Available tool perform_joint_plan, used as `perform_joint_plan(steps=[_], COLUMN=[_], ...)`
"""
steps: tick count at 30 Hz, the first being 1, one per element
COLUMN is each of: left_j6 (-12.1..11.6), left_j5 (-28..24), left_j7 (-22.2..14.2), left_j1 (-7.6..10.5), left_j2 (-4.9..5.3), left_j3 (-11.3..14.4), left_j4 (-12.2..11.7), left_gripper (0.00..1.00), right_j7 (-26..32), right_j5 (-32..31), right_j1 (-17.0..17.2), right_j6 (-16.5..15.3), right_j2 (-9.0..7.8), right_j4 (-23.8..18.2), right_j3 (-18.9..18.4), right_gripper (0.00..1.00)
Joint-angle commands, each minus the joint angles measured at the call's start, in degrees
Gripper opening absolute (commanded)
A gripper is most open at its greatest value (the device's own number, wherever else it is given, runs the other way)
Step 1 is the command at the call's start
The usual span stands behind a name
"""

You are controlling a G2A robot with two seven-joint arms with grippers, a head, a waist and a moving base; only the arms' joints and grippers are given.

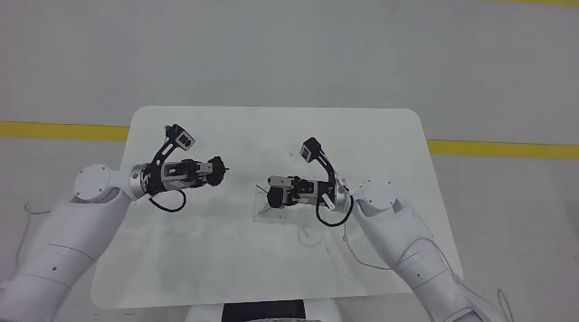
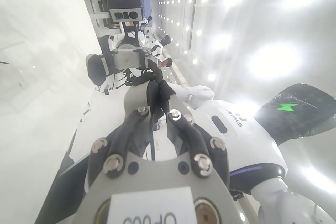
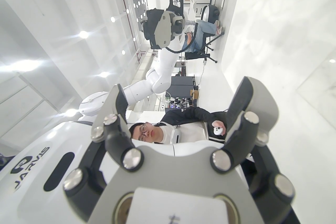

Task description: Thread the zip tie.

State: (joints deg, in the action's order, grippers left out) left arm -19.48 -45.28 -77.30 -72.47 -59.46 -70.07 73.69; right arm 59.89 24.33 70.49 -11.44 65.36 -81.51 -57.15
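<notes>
Zip tie (image 2: 151, 130), a thin black plastic strip, sits pinched in the closed left gripper (image 2: 157, 88) above the white table (image 1: 380, 141). Facing it nearby, the right gripper (image 3: 181, 93) stands spread wide and empty, probably to take the free end.

White arms (image 1: 63, 232), grey tools (image 3: 181, 89) with black links (image 2: 194, 133), silver screws (image 2: 174, 114).

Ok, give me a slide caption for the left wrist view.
Left gripper shut on the black zip tie, facing the right arm across from it.
</notes>
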Motion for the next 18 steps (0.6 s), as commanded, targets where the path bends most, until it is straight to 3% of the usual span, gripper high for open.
perform_joint_plan(steps=[1, 9, 16, 18], left_j6=[0.00, 0.00, 0.00, 0.00], left_j5=[0.00, 0.00, 0.00, 0.00], left_j7=[0.00, 0.00, 0.00, 0.00], left_j1=[0.00, 0.00, 0.00, 0.00], left_j2=[0.00, 0.00, 0.00, 0.00], left_j3=[0.00, 0.00, 0.00, 0.00], left_j4=[0.00, 0.00, 0.00, 0.00], left_gripper=[0.00, 0.00, 0.00, 0.00], right_j7=[-2.38, -6.08, -6.61, -7.14], right_j5=[-6.09, -29.58, -47.73, -49.59], right_j1=[0.15, 1.87, 1.28, 1.18], right_j6=[2.08, 14.67, 21.37, 22.09], right_j2=[-0.44, -2.29, -2.39, -2.28], right_j4=[-2.12, -15.45, -21.11, -21.40], right_j3=[-0.64, -0.87, 5.07, 6.03], right_gripper=[1.00, 1.00, 1.00, 1.00])
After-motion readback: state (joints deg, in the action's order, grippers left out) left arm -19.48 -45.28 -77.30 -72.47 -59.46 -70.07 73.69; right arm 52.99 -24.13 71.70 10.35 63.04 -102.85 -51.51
